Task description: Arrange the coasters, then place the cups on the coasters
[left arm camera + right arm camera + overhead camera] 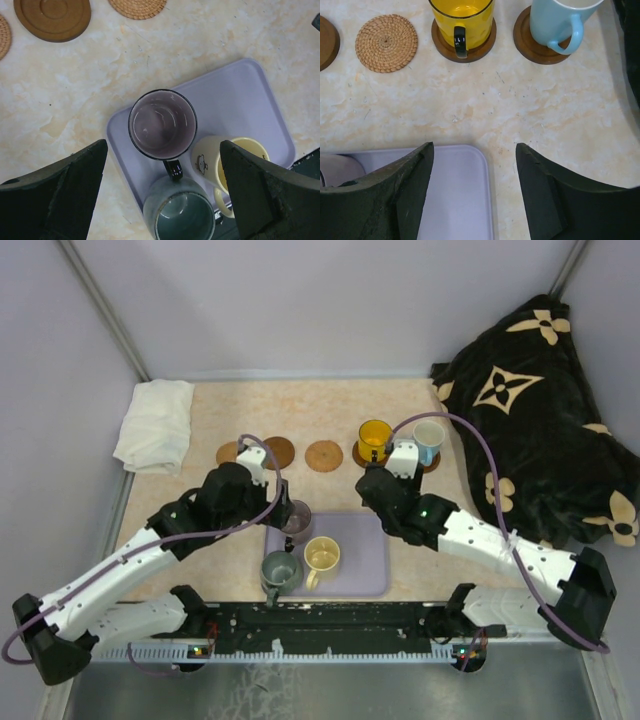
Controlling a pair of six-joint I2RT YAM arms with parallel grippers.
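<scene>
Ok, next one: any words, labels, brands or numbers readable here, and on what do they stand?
No text can be read in any view.
The yellow cup: white marks on its black handle, too small to read.
The cream cup: a small printed figure, no legible letters.
The black blanket: flower motifs only.

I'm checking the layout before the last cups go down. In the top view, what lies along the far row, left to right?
From the left: white cloth → half-hidden tan coaster → dark brown coaster → woven tan coaster → yellow cup → light blue cup → black patterned blanket.
</scene>
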